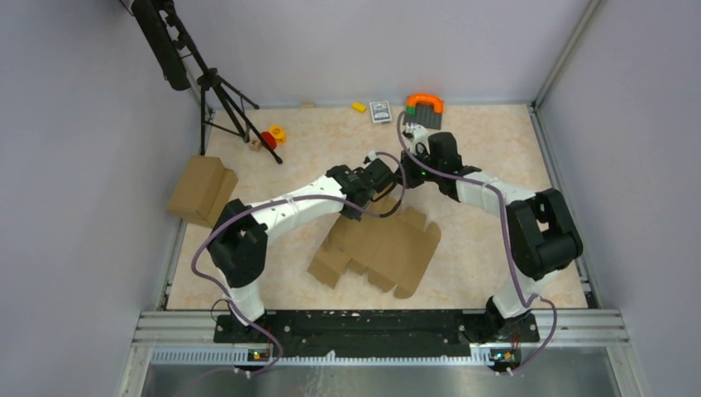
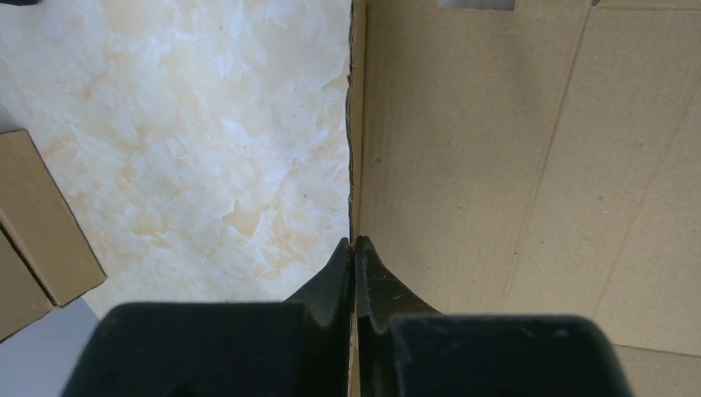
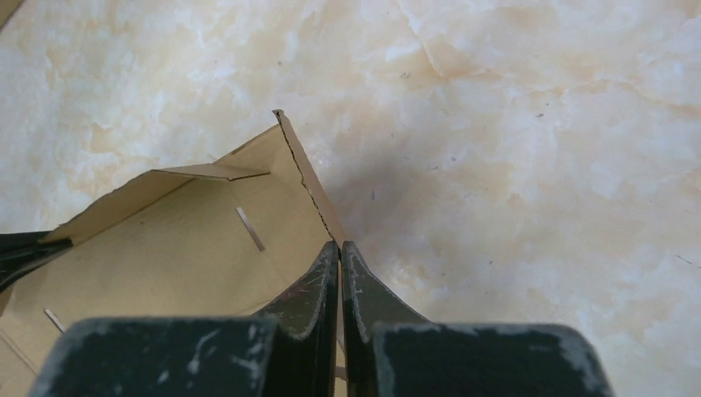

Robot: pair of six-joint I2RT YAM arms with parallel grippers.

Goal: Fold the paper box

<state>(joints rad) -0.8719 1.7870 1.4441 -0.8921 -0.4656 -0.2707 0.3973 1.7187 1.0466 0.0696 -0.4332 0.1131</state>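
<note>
The paper box (image 1: 380, 248) is a flat brown cardboard sheet with several flaps, lying mid-table with its far edge raised. My left gripper (image 1: 385, 180) is shut on that far edge; in the left wrist view its jaws (image 2: 355, 241) pinch the sheet's edge (image 2: 496, 165). My right gripper (image 1: 416, 169) is shut on the same far part; in the right wrist view its jaws (image 3: 340, 246) pinch a raised flap edge (image 3: 207, 240), with a smaller flap folded inward beside it.
A bulkier brown carton (image 1: 201, 190) sits at the table's left edge and also shows in the left wrist view (image 2: 37, 223). A black tripod (image 1: 216, 91) stands at the back left. Small toys (image 1: 273, 136), a card box (image 1: 380, 111) and an orange-handled block (image 1: 424, 106) lie along the back.
</note>
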